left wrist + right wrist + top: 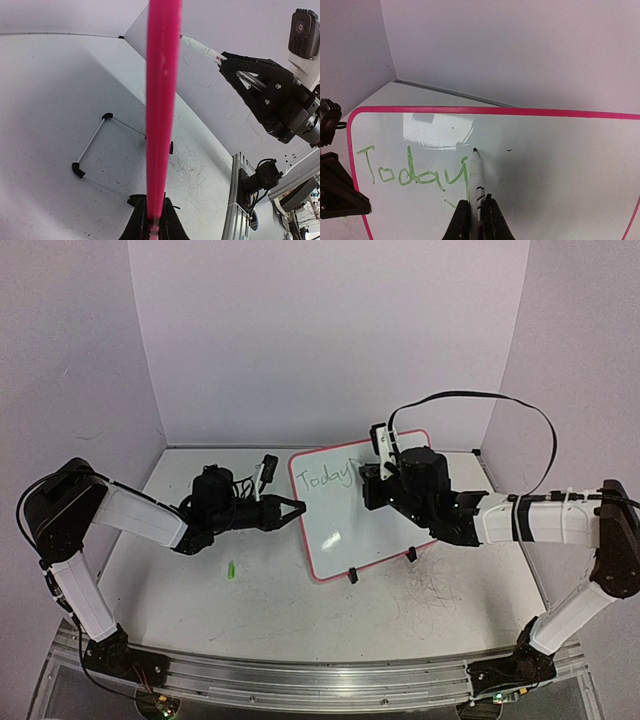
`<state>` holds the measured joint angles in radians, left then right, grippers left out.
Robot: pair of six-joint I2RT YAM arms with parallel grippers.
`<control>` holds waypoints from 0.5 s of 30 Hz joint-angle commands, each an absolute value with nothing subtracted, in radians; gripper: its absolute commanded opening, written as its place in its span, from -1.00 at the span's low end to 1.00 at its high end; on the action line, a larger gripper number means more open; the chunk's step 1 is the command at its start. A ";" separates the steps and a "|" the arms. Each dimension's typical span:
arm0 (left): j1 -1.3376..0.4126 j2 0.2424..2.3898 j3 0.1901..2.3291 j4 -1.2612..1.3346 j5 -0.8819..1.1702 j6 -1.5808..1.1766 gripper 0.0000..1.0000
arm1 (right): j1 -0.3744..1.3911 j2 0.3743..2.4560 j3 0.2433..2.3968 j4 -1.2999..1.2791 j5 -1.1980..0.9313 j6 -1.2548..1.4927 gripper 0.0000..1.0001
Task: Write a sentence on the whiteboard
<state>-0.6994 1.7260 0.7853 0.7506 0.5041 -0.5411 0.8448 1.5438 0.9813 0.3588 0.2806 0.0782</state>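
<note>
The whiteboard (370,525) stands tilted on black clip feet (352,575), and its pink rim (162,100) fills the middle of the left wrist view. My left gripper (292,508) (154,226) is shut on the rim at the board's left edge. The sentence (410,172) (325,478) reads "Today" in green near the top left. My right gripper (476,205) (383,452) is shut on a white marker (476,172). The marker's dark tip is at the board's surface, just right of the "y".
A small green cap (231,568) lies on the table left of the board. A black object (266,468) sits behind my left gripper. Scribbles (430,590) mark the grey tabletop. A wire stand (92,145) shows behind the board, and walls close off the back and sides.
</note>
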 commanded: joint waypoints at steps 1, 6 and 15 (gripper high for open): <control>-0.695 1.677 0.790 0.754 0.522 -0.535 -1.00 | 0.839 1.556 0.998 0.357 0.310 0.096 -1.00; -0.696 1.675 0.790 0.754 0.520 -0.534 -1.00 | 0.843 1.532 0.964 0.322 0.295 0.128 -1.00; -0.695 1.679 0.787 0.755 0.516 -0.538 -1.00 | 0.885 1.345 0.941 0.314 0.287 0.159 -1.00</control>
